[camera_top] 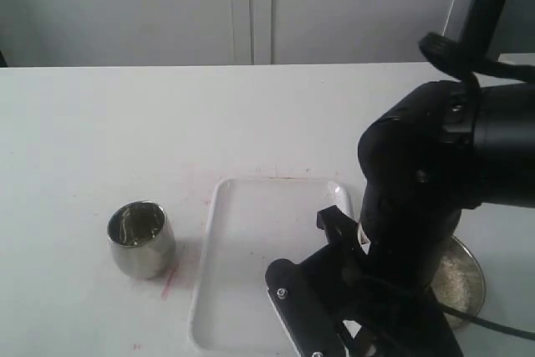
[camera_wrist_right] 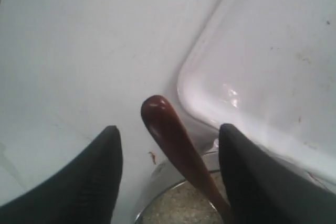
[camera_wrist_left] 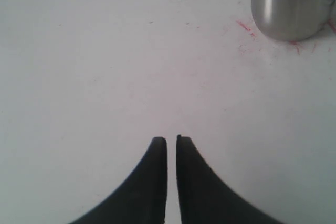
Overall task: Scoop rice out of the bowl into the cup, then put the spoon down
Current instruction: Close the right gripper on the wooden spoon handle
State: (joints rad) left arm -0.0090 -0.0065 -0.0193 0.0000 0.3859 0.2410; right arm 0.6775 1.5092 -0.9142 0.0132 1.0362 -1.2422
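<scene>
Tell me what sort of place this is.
Probably a robot test bench, not a kitchen: a white table, plain pale panels behind it, and just a few props: steel cup, white tray, bowl of rice.

The gripper (camera_wrist_left: 171, 140) hangs over the bare white table (camera_wrist_left: 105, 77), its two dark fingers drawn almost together with only a thin slit between them. The steel cup (camera_wrist_left: 291, 6) stands upright well ahead of it, with faint red marks (camera_wrist_left: 244, 27) on the table by its base.
</scene>
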